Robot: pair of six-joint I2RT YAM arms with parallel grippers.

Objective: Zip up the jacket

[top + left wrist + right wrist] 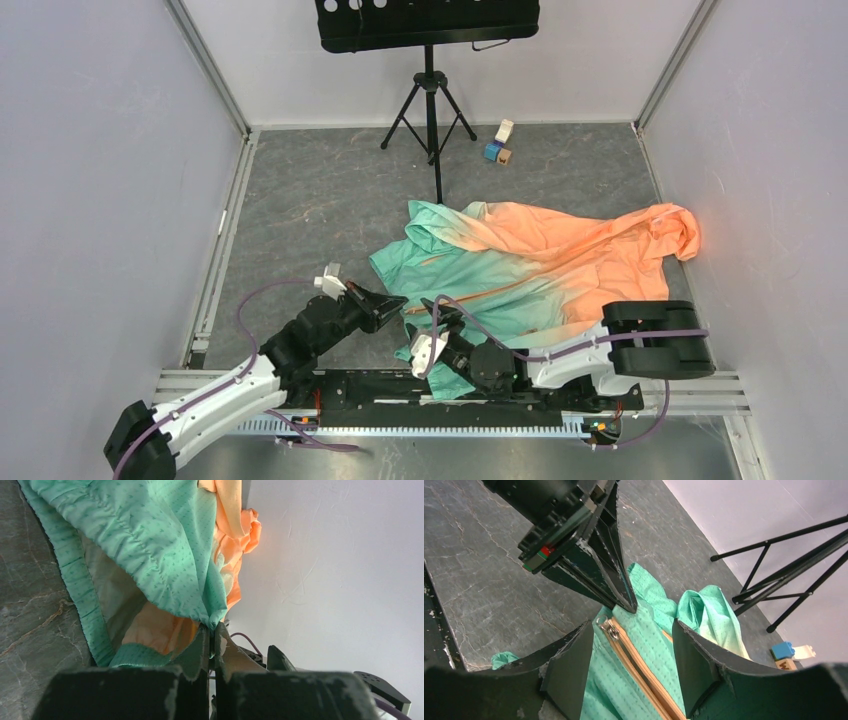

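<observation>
The jacket (540, 262) lies crumpled on the grey floor, mint green near me and peach-orange at the far right. My left gripper (398, 300) is shut on the green bottom corner of the jacket beside the zipper; in the left wrist view the cloth (150, 540) is pinched at the fingertips (214, 630). My right gripper (631, 629) is open and straddles the orange zipper line (646, 672). The silver zipper slider (612, 628) lies just inside its left finger (574, 665). The left gripper's tip (626, 602) touches the cloth right above the slider.
A black music stand on a tripod (431, 100) stands at the back. Small toy blocks (500, 145) lie behind the jacket. Grey walls close in both sides. A metal rail (200, 380) runs along the near edge by the arm bases.
</observation>
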